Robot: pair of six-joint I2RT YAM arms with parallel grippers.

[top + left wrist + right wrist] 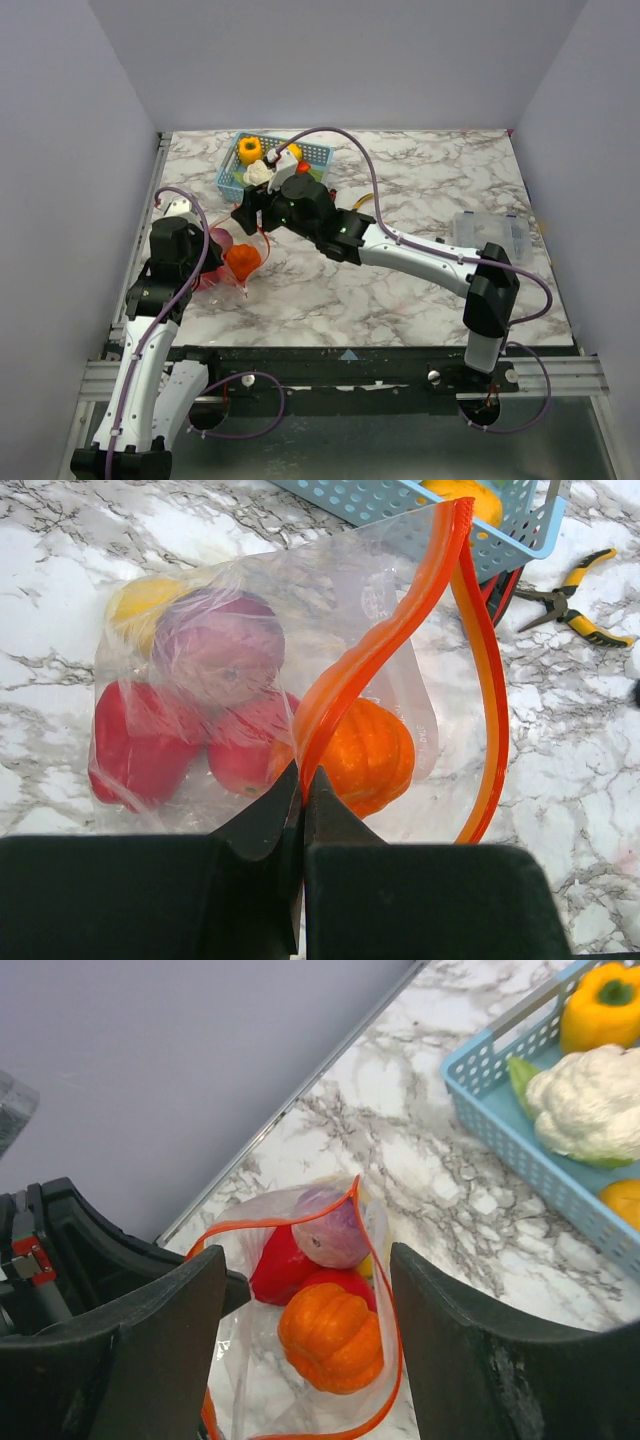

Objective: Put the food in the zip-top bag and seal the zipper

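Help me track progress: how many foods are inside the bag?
5: yellow piece deepest, purple piece beside it, two red pieces below them, orange pumpkin nearest the zipper. Others may be hidden.

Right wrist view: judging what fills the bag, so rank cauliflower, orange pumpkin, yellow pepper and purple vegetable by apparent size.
1. Cauliflower and orange pumpkin, about alike.
2. Yellow pepper, cut by the frame edge, so unsure.
3. Purple vegetable.

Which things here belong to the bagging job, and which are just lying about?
Job: bag, zipper strip, food inside it, pepper and cauliflower in the basket, left hand, right hand.
Lying about: pliers, clear box.
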